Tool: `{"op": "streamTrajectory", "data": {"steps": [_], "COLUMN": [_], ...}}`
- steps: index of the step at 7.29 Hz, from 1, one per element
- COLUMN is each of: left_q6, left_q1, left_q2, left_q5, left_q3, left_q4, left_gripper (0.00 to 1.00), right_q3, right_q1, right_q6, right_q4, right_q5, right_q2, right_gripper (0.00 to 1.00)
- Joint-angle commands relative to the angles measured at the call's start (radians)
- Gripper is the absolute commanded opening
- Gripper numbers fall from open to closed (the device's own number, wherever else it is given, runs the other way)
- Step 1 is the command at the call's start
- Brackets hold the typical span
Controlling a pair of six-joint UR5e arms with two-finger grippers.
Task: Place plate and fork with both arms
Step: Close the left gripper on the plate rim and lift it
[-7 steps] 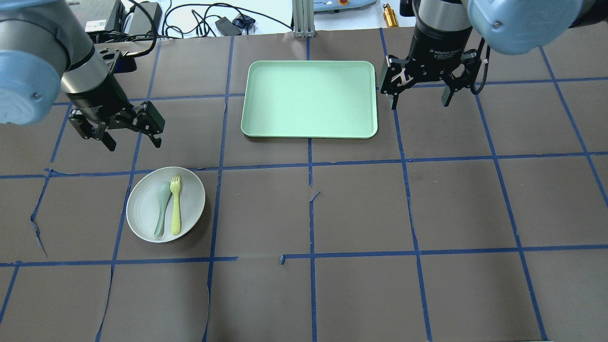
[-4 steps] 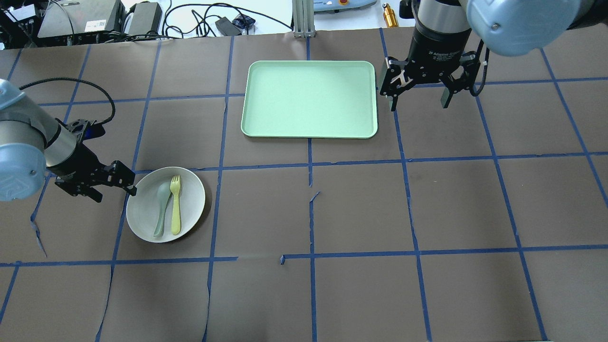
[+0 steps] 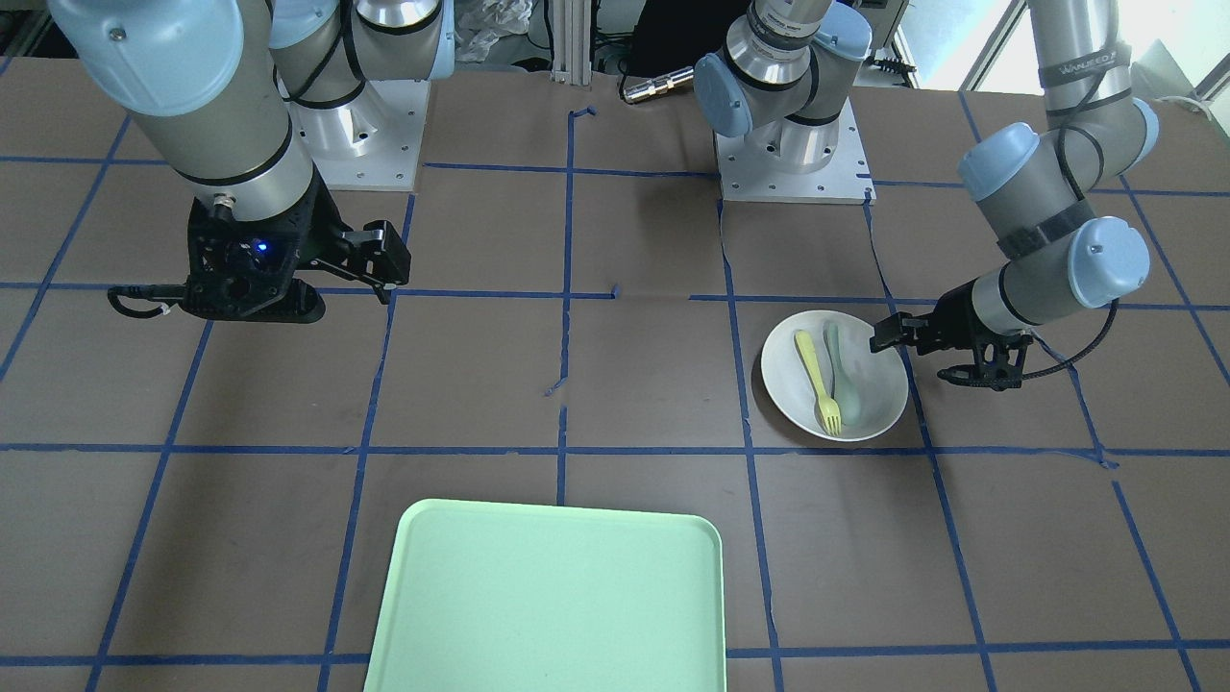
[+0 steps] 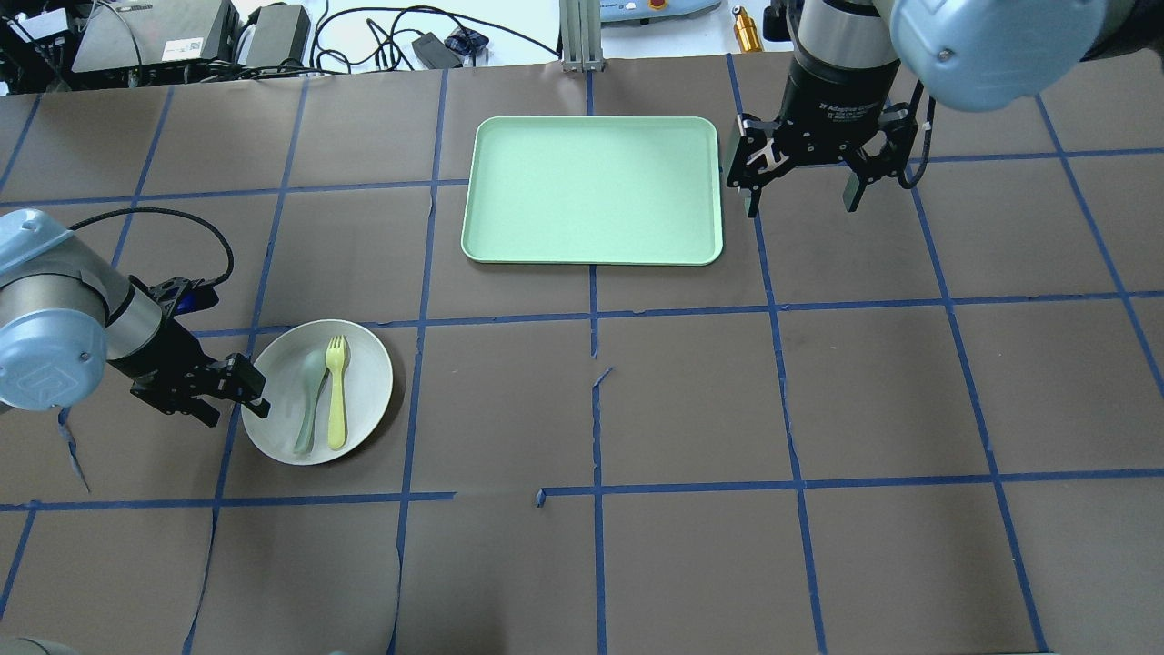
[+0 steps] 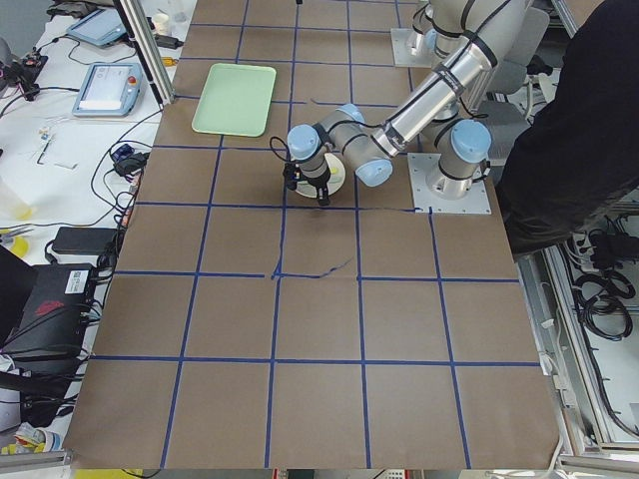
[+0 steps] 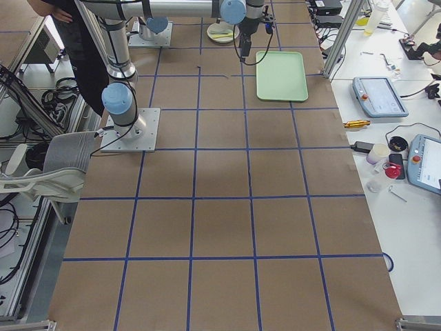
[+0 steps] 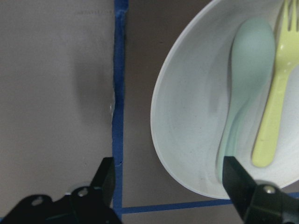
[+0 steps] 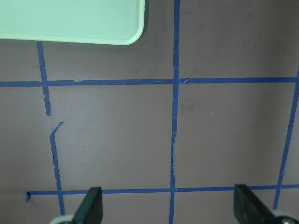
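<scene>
The off-white plate (image 4: 364, 359) lies at the table's left, and is also seen in the front view (image 3: 879, 408) and the left wrist view (image 7: 187, 126). The pale yellow fork (image 4: 337, 400) (image 3: 817, 370) (image 7: 273, 107) lies in it beside a grey-green spoon (image 4: 309, 400). My left gripper (image 4: 235, 411) (image 3: 913, 358) is open and low at the plate's left rim; in the left wrist view (image 7: 170, 184) the rim lies between its fingers. My right gripper (image 4: 802, 202) (image 8: 169, 205) is open and empty, above the table just right of the tray.
A mint-green rectangular tray (image 4: 591, 189) (image 3: 548, 596) (image 8: 70, 18) lies at the far middle of the table. Blue tape lines cross the brown table cover. Cables and devices lie beyond the far edge.
My left arm has swung down and toward the robot, bringing its open gripper from behind the plate to the plate's left rim. The right arm has barely moved.
</scene>
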Motion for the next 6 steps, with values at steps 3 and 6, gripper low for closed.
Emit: {"op": "streamTrajectory", "data": {"steps": [3,6], "left_q6": [0.055,0.064], "left_q1": [0.001,0.001], "left_q2": [-0.061,-0.045], "left_q5": [0.008,0.020], "left_q3": [0.011,0.127], "left_q4": [0.006,-0.084], "left_gripper": [0.00,0.00], "right_q3": [0.014,0.014], "right_q1": [0.000,-0.002], "right_q6": [-0.003,-0.015], "right_q4": [-0.003,-0.006], "right_q5": [-0.001,-0.022], "right_q2": [0.000,0.000], "right_gripper": [1.00,1.00]}}
